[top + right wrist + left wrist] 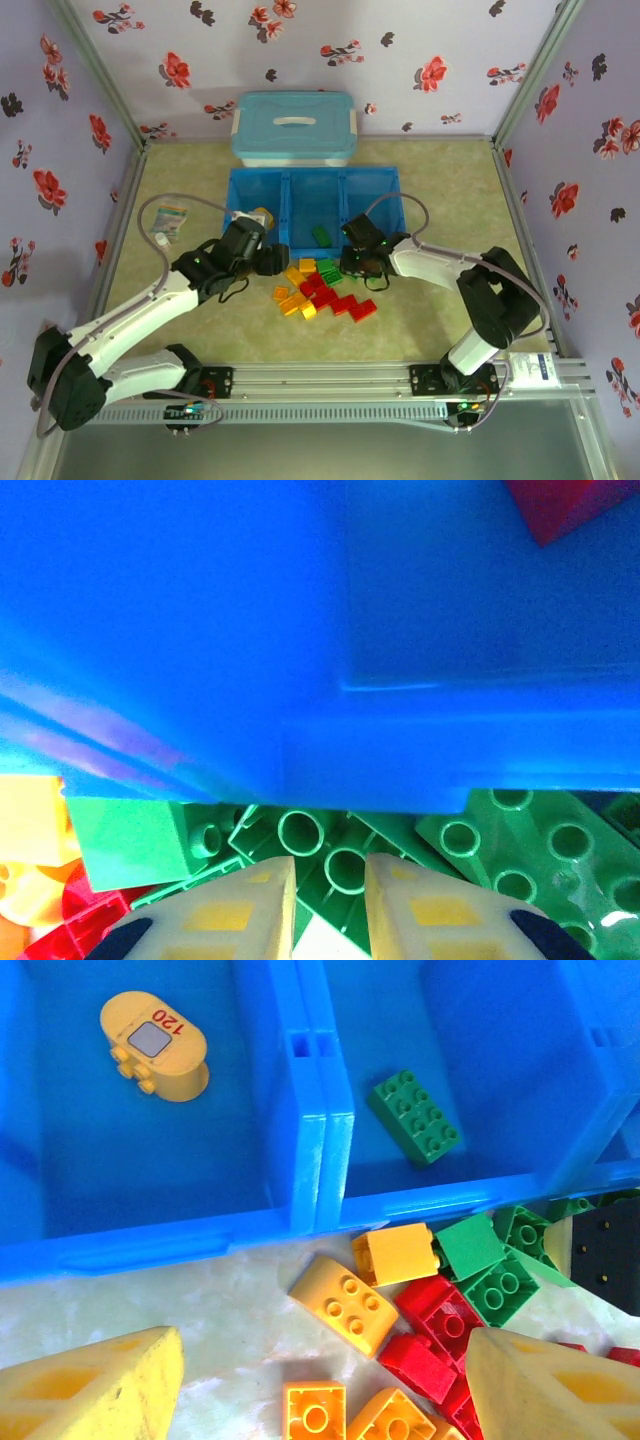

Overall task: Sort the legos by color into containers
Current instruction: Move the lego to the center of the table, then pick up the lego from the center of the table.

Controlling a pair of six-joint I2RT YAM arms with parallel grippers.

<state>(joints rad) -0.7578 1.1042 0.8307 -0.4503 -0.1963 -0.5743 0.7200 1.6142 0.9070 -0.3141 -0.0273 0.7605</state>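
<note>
Top external view: the loose legos (322,290) are heaped just outside the near wall of the blue tray (375,200), at 6 o'clock from its middle container. The left gripper (268,262) hangs at the heap's 9 o'clock edge, jaws spread wide, holding nothing. The right gripper (352,264), at the heap's 1 o'clock, is part shut over the green legos (345,870) beside the tray wall. Left wrist view: a green brick (415,1117) lies in the middle container, a yellow rounded piece (155,1048) in the left one.
</note>
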